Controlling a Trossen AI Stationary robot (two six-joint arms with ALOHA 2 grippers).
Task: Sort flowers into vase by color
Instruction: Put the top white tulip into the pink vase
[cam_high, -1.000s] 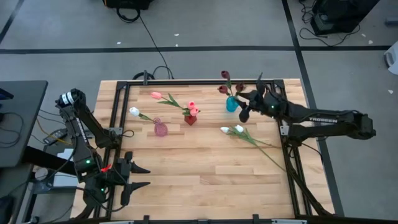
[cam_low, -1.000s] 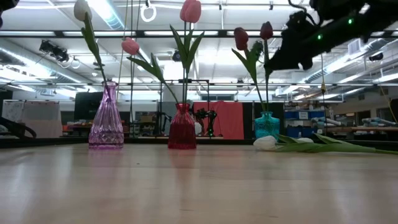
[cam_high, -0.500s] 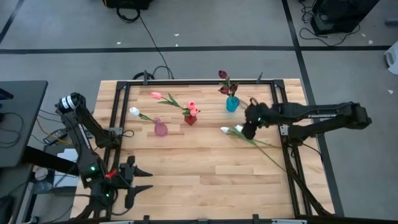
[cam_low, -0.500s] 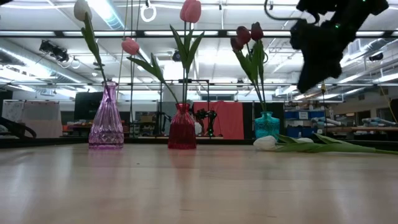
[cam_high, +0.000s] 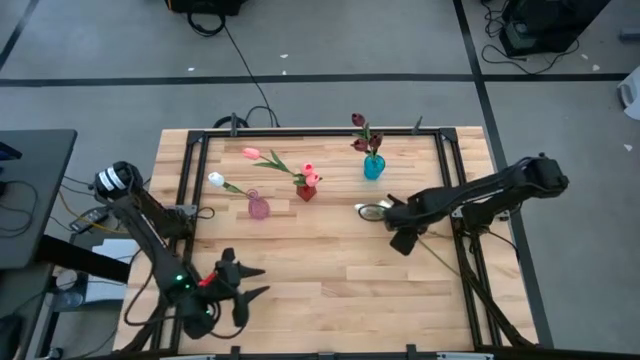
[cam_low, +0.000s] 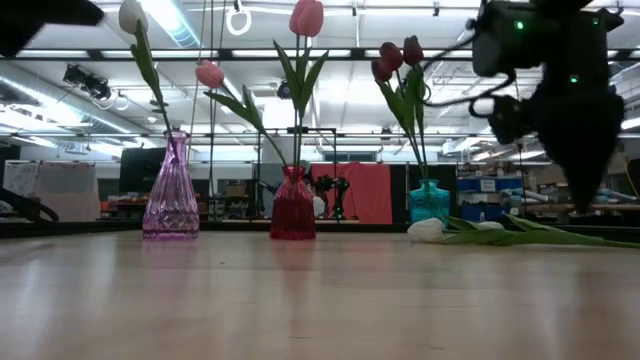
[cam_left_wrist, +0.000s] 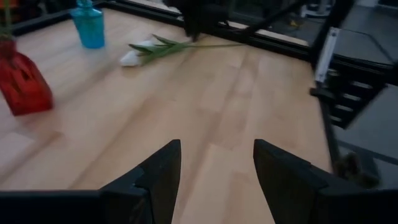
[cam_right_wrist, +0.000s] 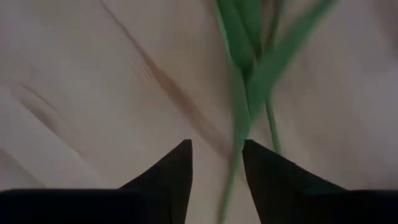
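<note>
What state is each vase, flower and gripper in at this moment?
Purple vase: upright, holds one white tulip.
Red vase: upright, holds pink tulips.
Blue vase: upright, holds maroon tulips.
White tulips: lying flat on the table, not in any vase.
Right gripper: fingers open, above the lying stems.
Left gripper: fingers open, empty, near the table's front edge.

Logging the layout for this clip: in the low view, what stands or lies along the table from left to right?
Purple vase with a white tulip → red vase with pink tulips → teal vase with maroon tulips → white tulips lying flat → right gripper above their stems.
</note>
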